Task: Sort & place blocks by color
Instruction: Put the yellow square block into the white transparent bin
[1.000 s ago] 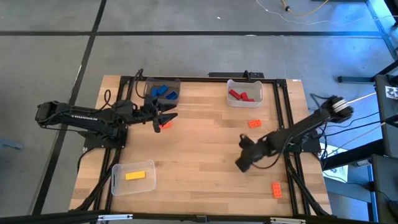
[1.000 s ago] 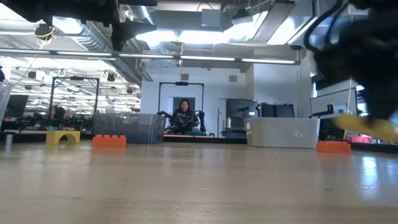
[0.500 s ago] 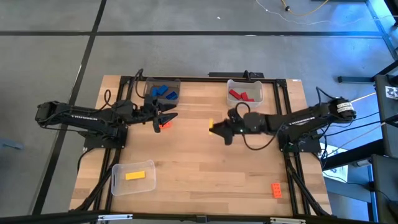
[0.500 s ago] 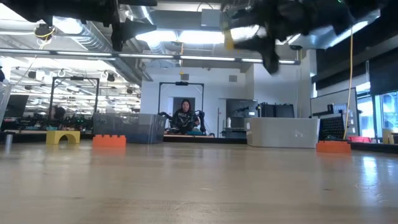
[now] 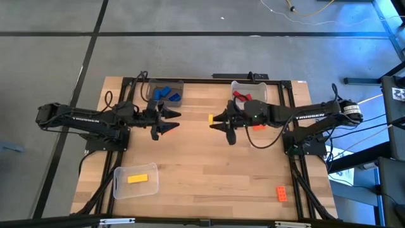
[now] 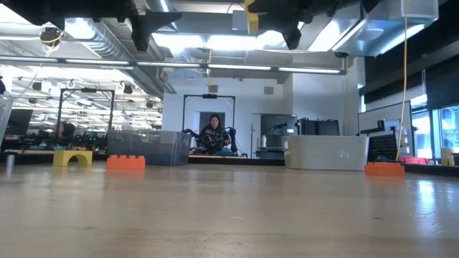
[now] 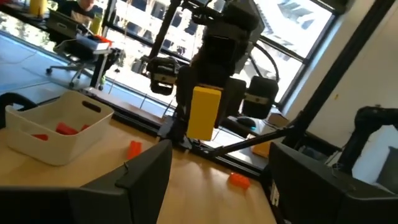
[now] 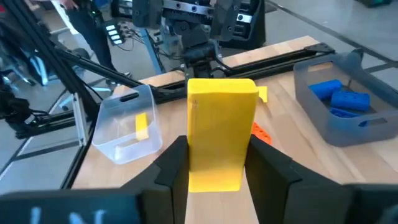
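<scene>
My right gripper [image 5: 216, 120] hangs over the middle of the table, shut on a yellow block [image 5: 211, 118] that also shows in the right wrist view [image 8: 221, 124]. My left gripper [image 5: 176, 119] faces it from the table's left, open with nothing between its fingers [image 7: 149, 177]. Blue blocks [image 5: 166, 94] lie in the grey bin at the far left, and red blocks [image 5: 243, 97] in the white bin at the far right. One yellow block [image 5: 137, 179] lies in the clear bin near the left front. Orange blocks lie loose on the table at the near right [image 5: 281, 193] and below the left gripper [image 8: 261, 134]. My right gripper pinches the yellow block by two opposite side faces [image 8: 194, 158] between its two fingers [image 8: 171, 168]. The fingers lie about level and point toward the table's left. The block sticks out past the fingertips and is lifted clear of the table.
The grey bin [image 5: 152, 95], white bin [image 5: 235, 101] and clear bin [image 5: 120, 187] stand along the table's edges. Another orange block [image 5: 258, 126] lies under the right arm. Bare wood spreads across the middle and near part [image 5: 209, 171]. A person [image 6: 212, 132] sits far behind the table.
My right gripper has risen from the near right of the table and swung toward the far edge and the left, carrying the yellow block clear of the table. It has tipped from pointing down to about level and rolled, and now faces the left gripper.
</scene>
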